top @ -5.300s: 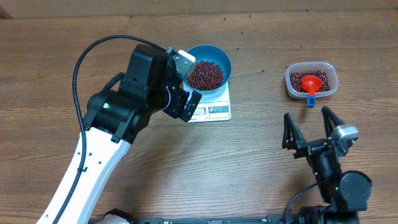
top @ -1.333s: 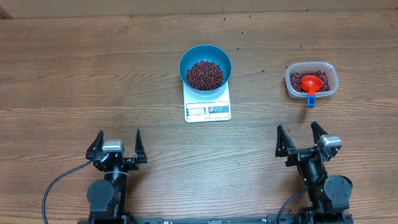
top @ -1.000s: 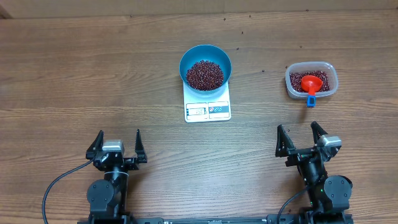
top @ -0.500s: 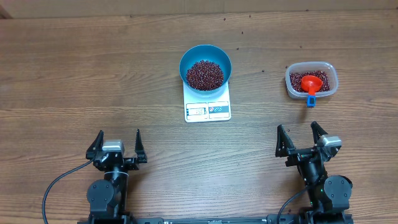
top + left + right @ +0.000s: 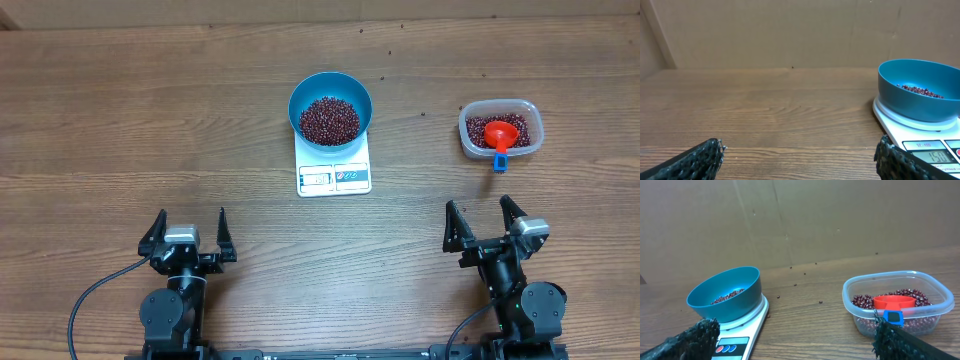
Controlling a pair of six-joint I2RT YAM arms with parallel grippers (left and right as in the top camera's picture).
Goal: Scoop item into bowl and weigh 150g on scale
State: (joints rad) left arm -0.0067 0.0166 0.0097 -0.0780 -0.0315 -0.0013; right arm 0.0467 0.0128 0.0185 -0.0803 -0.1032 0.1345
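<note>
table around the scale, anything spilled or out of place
A few stray beans lie loose on the table, beyond and between the bowl and container. Otherwise tidy: the bowl sits on the scale, and the scoop rests in the container.

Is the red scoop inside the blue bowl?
No, the red scoop lies in the clear container of beans, well apart from the blue bowl on the scale.

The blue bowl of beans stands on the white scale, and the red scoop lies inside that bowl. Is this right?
No. The red scoop lies in the clear container, as the overhead view shows. The blue bowl of beans stands on the white scale.
</note>
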